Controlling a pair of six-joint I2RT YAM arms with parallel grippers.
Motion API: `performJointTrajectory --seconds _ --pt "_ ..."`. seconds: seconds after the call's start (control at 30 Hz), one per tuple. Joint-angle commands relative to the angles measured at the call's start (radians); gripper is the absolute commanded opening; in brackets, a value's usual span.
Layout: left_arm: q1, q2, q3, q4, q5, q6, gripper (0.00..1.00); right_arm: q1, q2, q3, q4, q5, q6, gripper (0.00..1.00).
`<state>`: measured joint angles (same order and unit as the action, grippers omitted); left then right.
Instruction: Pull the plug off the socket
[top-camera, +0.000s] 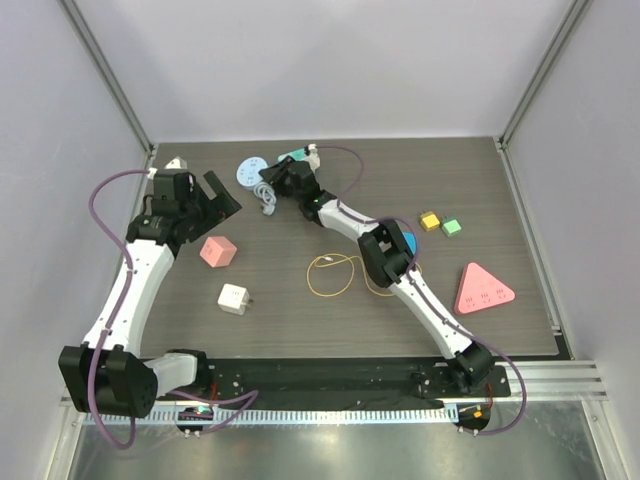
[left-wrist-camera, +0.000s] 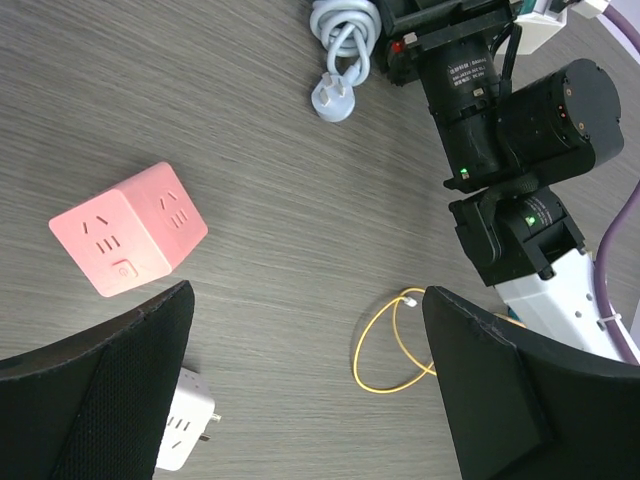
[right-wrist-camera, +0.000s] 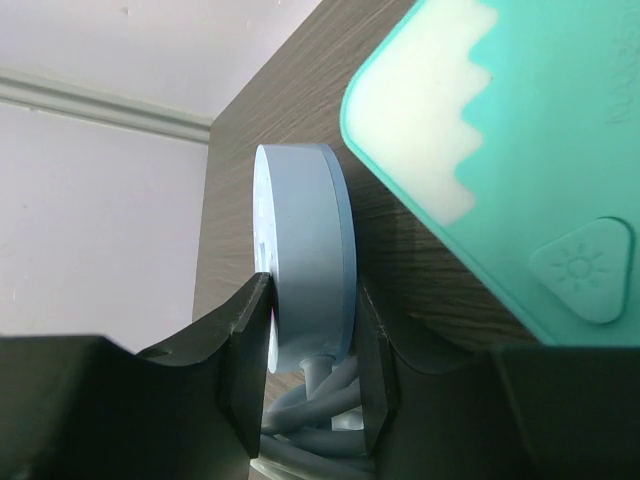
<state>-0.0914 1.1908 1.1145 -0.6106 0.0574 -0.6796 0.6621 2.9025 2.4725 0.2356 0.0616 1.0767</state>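
Right wrist: right tool (right-wrist-camera: 310, 298) pinches blue socket (right-wrist-camera: 305, 230) (teal block (right-wrist-camera: 540, 150) beside); left tool (left-wrist-camera: 305, 310) spread.

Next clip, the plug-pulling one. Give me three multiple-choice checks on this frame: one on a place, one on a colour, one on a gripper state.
1. The pink cube socket lies:
A) near the white cube socket
B) touching the pink triangle
C) on top of the teal block

2. The loose cable loop at mid-table is:
A) grey
B) yellow
C) purple

3. The right gripper is:
A) open above bare table
B) clamped on the yellow loop
C) closed across the pale blue round socket

Answers:
1 A: the top view shows the two cubes close together.
2 B: the top and left wrist views both show it as yellow.
3 C: the right wrist view shows the socket pinched from both faces.
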Motion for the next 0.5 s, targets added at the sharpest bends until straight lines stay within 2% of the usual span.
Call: performJointTrajectory --seconds 0.0,0.03,0.3,0.37,0.47 --pt "-0.001 0.004 0.010 0.041 0.030 -0.008 0.95 0.021 -0.022 0.063 0.024 0.095 -0.050 0.29" --pt "-0.001 0.004 0.008 0.043 0.033 -0.008 0.95 0.021 -0.023 0.077 0.008 0.090 -0.055 0.41" --pt "-0.001 -0.014 -0.004 0.057 0.001 0.002 0.95 0.021 -0.204 0.016 -0.165 0.069 -0.187 0.69" --pt "-0.001 -0.010 -0.005 0.057 -0.005 0.005 0.95 0.021 -0.256 0.014 -0.206 0.066 -0.211 0.84" --pt "-0.001 -0.008 -0.012 0.071 0.001 0.006 0.94 0.021 -0.324 0.006 -0.283 0.055 -0.268 0.88"
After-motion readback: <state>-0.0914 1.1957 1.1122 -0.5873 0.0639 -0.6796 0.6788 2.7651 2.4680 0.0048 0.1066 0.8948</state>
